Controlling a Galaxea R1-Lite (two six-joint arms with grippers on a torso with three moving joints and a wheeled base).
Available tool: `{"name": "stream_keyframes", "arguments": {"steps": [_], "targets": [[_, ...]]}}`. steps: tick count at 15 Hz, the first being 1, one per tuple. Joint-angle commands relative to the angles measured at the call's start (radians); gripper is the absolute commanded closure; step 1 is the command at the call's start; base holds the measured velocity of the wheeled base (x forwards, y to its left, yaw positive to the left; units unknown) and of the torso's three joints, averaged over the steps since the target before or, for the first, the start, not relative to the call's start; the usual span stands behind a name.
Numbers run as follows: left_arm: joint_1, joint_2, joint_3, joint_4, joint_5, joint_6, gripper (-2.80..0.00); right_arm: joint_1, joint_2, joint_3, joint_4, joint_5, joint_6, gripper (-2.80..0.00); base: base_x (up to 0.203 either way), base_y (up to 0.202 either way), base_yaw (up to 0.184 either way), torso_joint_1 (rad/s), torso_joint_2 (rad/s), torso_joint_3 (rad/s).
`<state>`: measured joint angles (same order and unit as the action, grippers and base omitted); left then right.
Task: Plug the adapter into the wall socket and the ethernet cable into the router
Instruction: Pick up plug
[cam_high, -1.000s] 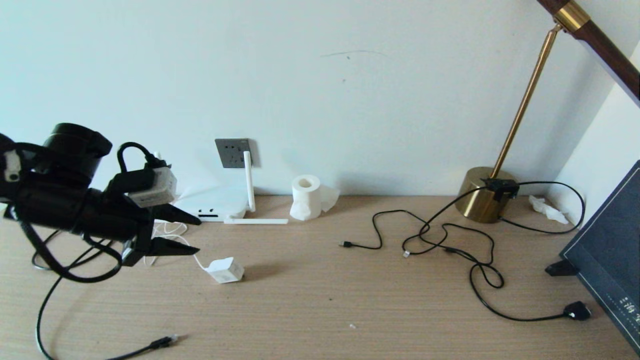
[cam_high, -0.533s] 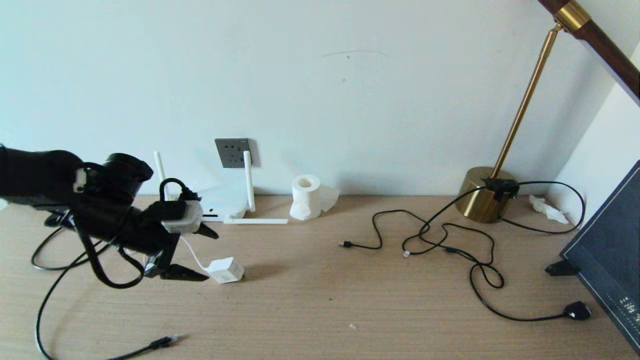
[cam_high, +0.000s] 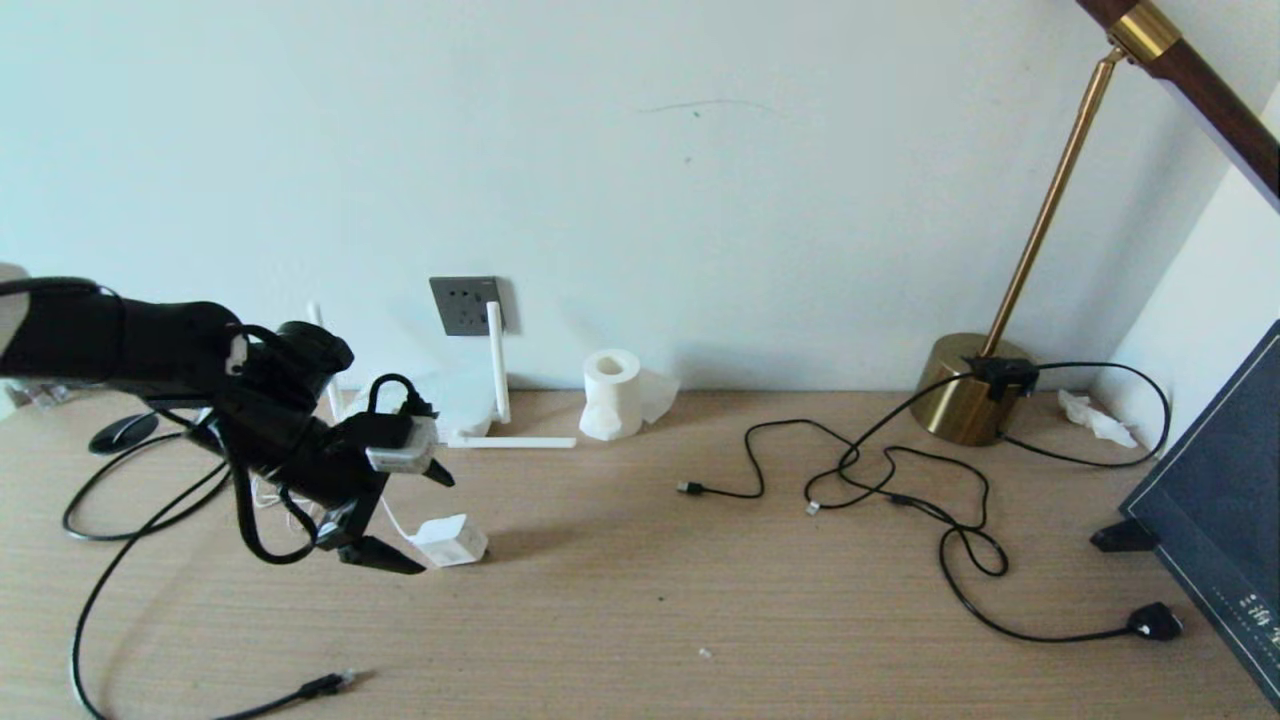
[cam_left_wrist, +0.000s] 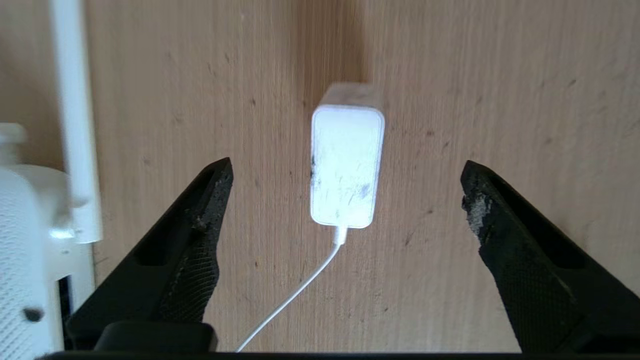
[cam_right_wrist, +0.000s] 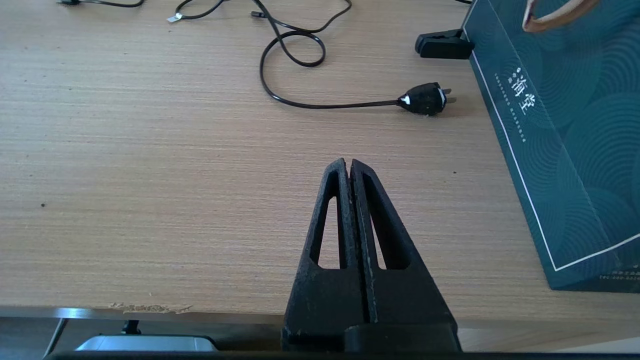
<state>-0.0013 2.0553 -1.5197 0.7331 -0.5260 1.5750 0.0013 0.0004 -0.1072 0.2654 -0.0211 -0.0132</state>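
The white adapter (cam_high: 452, 540) (cam_left_wrist: 347, 170) lies on the wooden desk with its thin white cord trailing back. My left gripper (cam_high: 432, 520) (cam_left_wrist: 345, 172) hovers open just above and to the left of it, its fingers wide apart on either side and not touching. The white router (cam_high: 455, 405) sits against the wall, partly hidden by my left arm, two antennas upright and one lying flat. The dark grey wall socket (cam_high: 466, 305) is above it. The black ethernet cable plug (cam_high: 328, 685) rests near the desk's front left edge. My right gripper (cam_right_wrist: 348, 165) is shut and empty, low over the front edge.
A tissue roll (cam_high: 611, 394) stands by the wall. Loose black cables (cam_high: 900, 490) and a black mains plug (cam_high: 1153, 621) (cam_right_wrist: 425, 99) spread across the right half. A brass lamp base (cam_high: 968, 403) and a dark teal box (cam_high: 1215, 520) (cam_right_wrist: 565, 150) are at the right.
My left arm has swung down and to the right, bringing the open gripper from high at the left to just over the adapter. Nothing else has moved.
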Motion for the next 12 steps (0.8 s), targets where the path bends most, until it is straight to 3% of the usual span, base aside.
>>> {"name": "stream_keyframes", "arguments": {"steps": [1, 12], "targets": [[0.000, 0.030, -0.007, 0.005, 0.001, 0.017, -2.80, 0.000, 0.001, 0.000, 0.002, 0.000, -0.001, 0.00, 0.000, 0.000, 0.000, 0.000, 0.00, 0.000], [-0.029, 0.132, -0.088, -0.004, 0.017, 0.017, -2.80, 0.000, 0.001, 0.000, 0.002, 0.000, -0.001, 0.00, 0.000, 0.000, 0.000, 0.000, 0.00, 0.000]]}}
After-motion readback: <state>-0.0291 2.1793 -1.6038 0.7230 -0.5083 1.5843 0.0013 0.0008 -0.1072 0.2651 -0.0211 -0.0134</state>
